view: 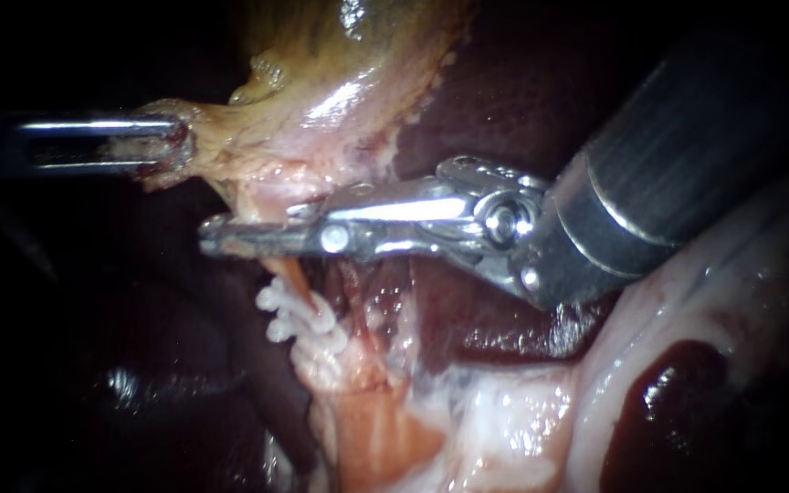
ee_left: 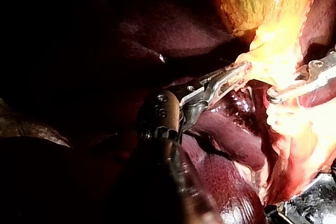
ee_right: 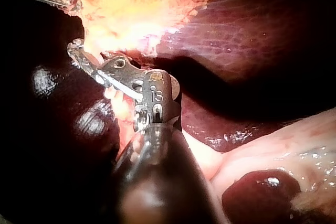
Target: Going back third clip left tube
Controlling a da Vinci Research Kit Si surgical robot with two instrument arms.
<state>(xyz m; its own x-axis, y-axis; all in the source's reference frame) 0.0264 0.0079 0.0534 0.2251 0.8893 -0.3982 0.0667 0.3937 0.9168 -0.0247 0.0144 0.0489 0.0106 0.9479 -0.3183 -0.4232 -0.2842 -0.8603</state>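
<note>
Left instrument [view: 173, 146] clamped, right instrument [view: 216, 236] closed

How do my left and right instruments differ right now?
The left instrument comes in from the left, the right instrument from the upper right. The left instrument's jaws are shut on the gallbladder edge, while the right instrument's tip hangs above the white clips. Both have metal tips.

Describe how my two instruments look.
The left instrument shows two slim, bright steel bars running parallel, with red smears at the tip. The right instrument has a thick, dark, matt shaft with a pale ring, then a polished silver wrist with round pivot pins, narrowing to a slender metal tip. No cables show.
</note>
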